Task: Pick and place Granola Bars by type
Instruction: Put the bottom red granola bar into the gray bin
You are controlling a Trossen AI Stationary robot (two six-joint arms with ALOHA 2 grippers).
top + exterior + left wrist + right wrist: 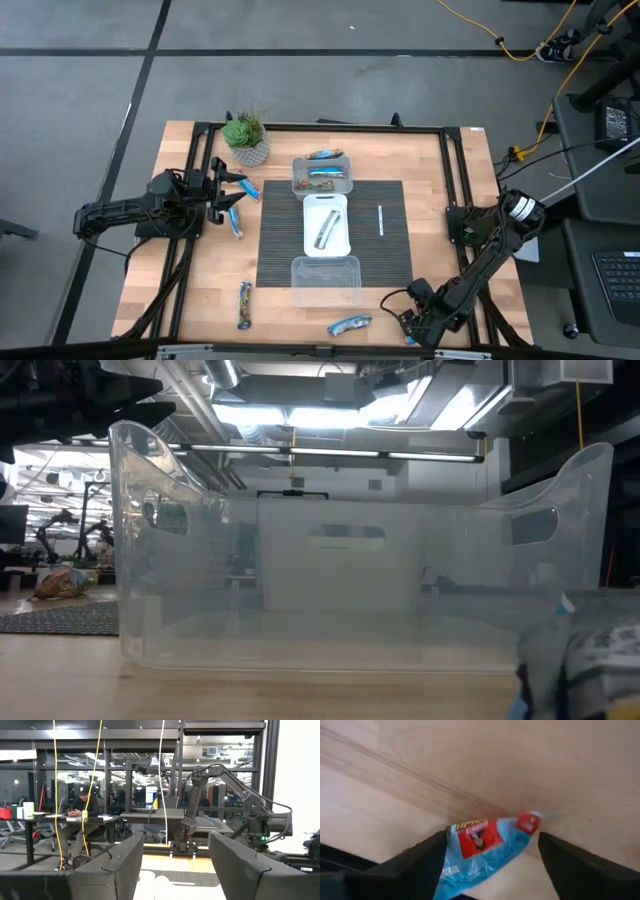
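Note:
Several granola bars in blue wrappers lie about the table. In the right wrist view one blue bar with a red label (485, 845) lies flat on the wood between the open fingers of my right gripper (490, 865), which is low at the table's near right (408, 325). Other bars lie near the front edge (350, 325), at the near left (243, 305) and beside my left gripper (235, 222). My left gripper (225, 190) hovers open at the left edge, pointing level across the table (172, 870). My right gripper comes down on the blue bar from above, with a finger on either side of it. One finger (427, 857) stands right at the bar's long edge (451, 837); I cannot tell whether it touches. The other finger stands apart from the bar. The bar lies on the table.
Three tubs stand in a row on the dark mat: a far one with bars (322, 177), a white middle one with a bar (326, 228), and a clear near one (326, 272) that fills the low view (330, 590). A thin white stick (380, 220) and a potted plant (247, 140) are also there.

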